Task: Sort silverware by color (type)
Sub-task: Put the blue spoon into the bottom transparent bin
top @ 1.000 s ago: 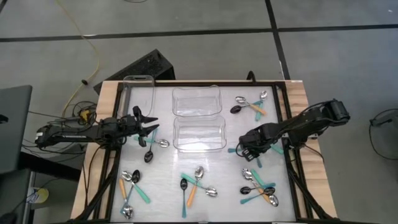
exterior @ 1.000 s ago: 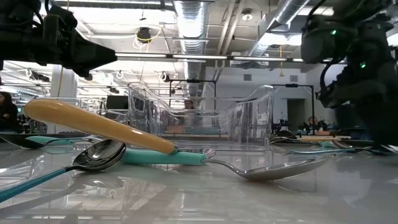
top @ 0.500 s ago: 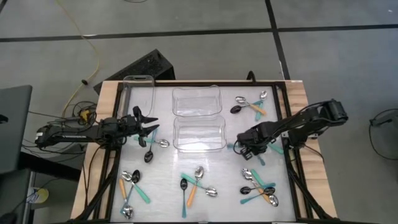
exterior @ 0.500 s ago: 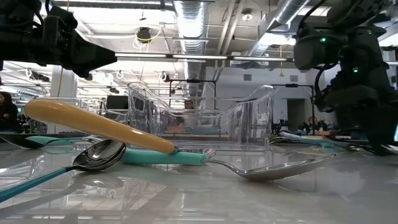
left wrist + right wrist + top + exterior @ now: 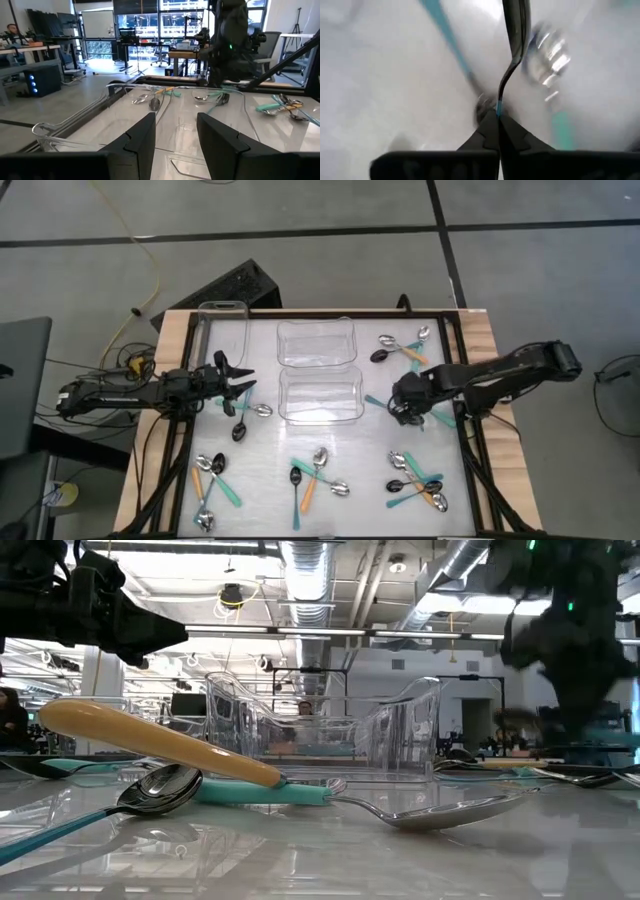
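The silverware lies in clusters on the white table: far right (image 5: 405,348), near left (image 5: 210,475), near middle (image 5: 315,475), near right (image 5: 415,485), and two spoons (image 5: 245,415) by my left gripper. My right gripper (image 5: 403,408) hangs right of the near tub (image 5: 320,395), shut on a dark-bowled spoon (image 5: 515,30). At the left, beside the tubs, my left gripper (image 5: 244,378) stands open with nothing between its fingers (image 5: 145,142). My right gripper pinches the spoon between its two fingers, at the teal start of the handle (image 5: 498,107) just behind the dark neck. The neck and bowl stick out past the fingertips. The fingers hide the remainder of the handle. The spoon is clear of the table.
Three clear plastic tubs stand at the far side: one at the far left (image 5: 222,330), one in the far middle (image 5: 316,343), and the near tub in front of it. Under my right gripper lie a teal-handled spoon (image 5: 450,45) and a silver one (image 5: 547,50). A black frame (image 5: 462,380) rims the table.
My right gripper has risen and gone a little toward the table's far edge; its arm has stretched out toward the right.
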Controlling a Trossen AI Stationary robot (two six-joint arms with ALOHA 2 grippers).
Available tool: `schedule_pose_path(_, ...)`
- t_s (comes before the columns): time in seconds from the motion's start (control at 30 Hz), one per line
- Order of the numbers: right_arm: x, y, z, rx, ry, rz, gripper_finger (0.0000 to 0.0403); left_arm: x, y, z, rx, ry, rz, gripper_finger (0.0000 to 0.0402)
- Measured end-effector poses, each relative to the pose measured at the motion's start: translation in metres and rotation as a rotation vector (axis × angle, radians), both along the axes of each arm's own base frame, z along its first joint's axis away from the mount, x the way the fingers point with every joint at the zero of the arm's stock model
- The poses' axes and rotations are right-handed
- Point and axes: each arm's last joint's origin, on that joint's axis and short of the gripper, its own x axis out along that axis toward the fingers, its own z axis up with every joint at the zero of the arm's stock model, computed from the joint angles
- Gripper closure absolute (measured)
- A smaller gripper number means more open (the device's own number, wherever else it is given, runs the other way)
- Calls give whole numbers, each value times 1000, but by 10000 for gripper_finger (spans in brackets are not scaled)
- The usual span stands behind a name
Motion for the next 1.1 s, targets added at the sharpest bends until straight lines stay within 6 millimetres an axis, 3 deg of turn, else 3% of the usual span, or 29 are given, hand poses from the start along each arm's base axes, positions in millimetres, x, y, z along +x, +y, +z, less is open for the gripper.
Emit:
schedule_pose_path(0.2, 20, -7, 49, -397, -227, 305, 387, 0, 0, 1, 0, -8, 1, 271)
schedule_pose_path(0.37, 65, -10, 87, -695, -476, 533, 387, 0, 0, 2, -6, -25, 12, 271)
schedule_pose_path(0.47, 96, -10, 98, -780, -578, 685, 386, 0, 1, 3, -33, -38, 19, 271)
schedule_pose_path(0.6, 136, -13, 89, -781, -547, 835, 386, 0, 1, 1, -69, -38, 18, 271)
schedule_pose_path(0.8, 186, -18, 50, -654, -371, 985, 386, 0, 1, -1, -100, -19, 18, 271)
schedule_pose_path(0.93, 210, -19, 35, -591, -251, 1030, 386, 0, 1, -1, -100, -18, 18, 271)
schedule_pose_path(1.1, 226, -21, 17, -511, -117, 1061, 383, 0, 1, -2, -99, -9, 19, 271)
